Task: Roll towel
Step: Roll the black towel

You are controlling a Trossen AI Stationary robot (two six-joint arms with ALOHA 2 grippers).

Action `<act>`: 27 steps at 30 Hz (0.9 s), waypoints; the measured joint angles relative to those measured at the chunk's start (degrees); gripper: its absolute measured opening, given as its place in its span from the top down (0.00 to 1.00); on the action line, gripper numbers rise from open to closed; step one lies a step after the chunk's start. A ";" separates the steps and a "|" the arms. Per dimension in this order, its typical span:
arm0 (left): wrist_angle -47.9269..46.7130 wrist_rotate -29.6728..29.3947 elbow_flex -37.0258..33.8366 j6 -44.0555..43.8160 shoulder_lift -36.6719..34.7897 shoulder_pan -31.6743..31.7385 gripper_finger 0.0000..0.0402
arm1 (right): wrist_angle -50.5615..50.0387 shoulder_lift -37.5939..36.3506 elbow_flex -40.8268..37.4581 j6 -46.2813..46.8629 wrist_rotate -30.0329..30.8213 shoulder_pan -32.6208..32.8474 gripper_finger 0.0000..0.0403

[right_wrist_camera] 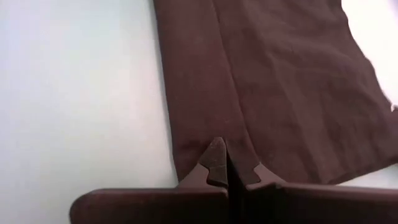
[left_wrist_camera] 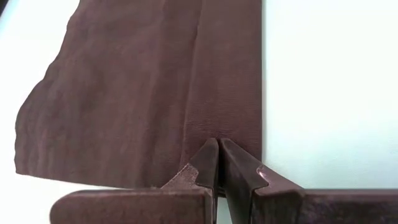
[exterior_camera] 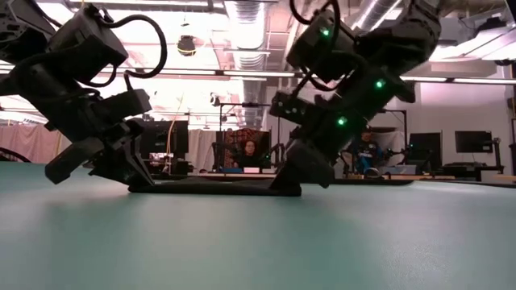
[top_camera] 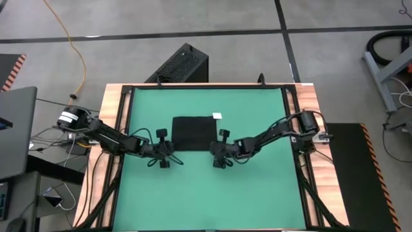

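Both end effectors, left [top_camera: 168, 149] and right [top_camera: 217, 151], pinch closed on the towel's [top_camera: 194, 132] near edge.

Green surface [top_camera: 206, 193] with wood edges on grey concrete floor [top_camera: 193, 26]. Black ribbed box [top_camera: 183, 64] at 12 o'clock, orange cable [top_camera: 76, 58] at 10. Ceiling ducts [exterior_camera: 250, 16], monitors [exterior_camera: 472, 142], seated people [exterior_camera: 250, 151] behind.

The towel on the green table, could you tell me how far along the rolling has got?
Done: the towel lies flat on the table, with one narrow fold showing along its near edge. In hand: the left gripper and the right gripper are each shut on that near edge, one at each end. Left: nearly all the rolling; most of the cloth is spread out, white tag at the far corner.
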 joint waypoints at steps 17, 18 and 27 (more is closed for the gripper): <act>-13.91 6.47 5.56 16.03 -16.30 -4.26 0.82 | 2.66 -0.08 -2.81 1.96 -1.61 -0.60 0.99; -13.76 7.59 5.05 16.36 -16.35 -4.28 0.79 | 2.66 -0.08 -2.81 1.90 -1.88 -0.64 0.99; -10.49 2.36 3.40 21.71 -10.38 -4.25 0.54 | 2.60 -0.06 -2.83 1.81 -2.53 -0.95 0.99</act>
